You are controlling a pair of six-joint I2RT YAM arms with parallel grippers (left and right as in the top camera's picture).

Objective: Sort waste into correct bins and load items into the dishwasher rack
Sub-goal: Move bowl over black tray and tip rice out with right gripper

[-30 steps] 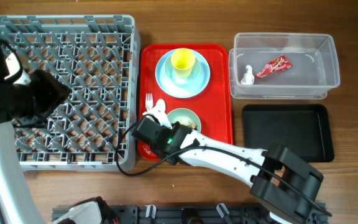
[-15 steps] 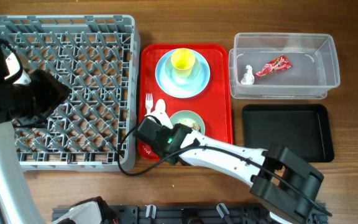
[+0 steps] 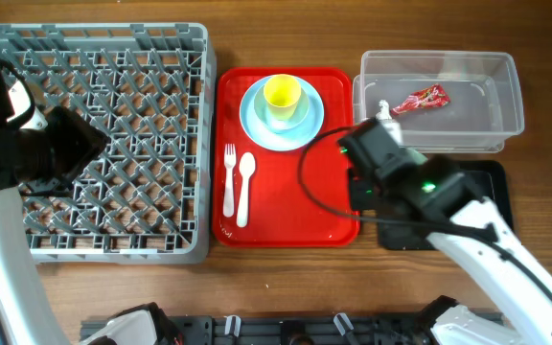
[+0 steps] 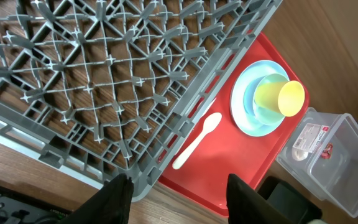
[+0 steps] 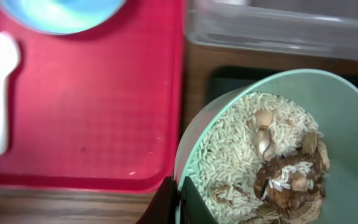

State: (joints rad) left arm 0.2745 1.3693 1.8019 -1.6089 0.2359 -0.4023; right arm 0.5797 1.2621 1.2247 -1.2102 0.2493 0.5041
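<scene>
The right gripper (image 5: 178,191) was clamped on the rim of the pale green bowl (image 5: 347,118), which held rice and brown food scraps (image 5: 272,165). The bowl hung over the left edge of the black tray (image 3: 496,187), just right of the red tray (image 3: 286,216). Beyond it, the clear tub (image 3: 516,96) held the red wrapper (image 3: 420,100) and a white scrap (image 3: 381,116). A fork (image 3: 228,180) and spoon (image 3: 245,182) lay on the red tray, near the blue plate (image 3: 253,120) carrying the yellow cup (image 3: 282,94). The left gripper (image 4: 182,199) hung above the grey rack (image 3: 94,115), jaws apart and empty.
</scene>
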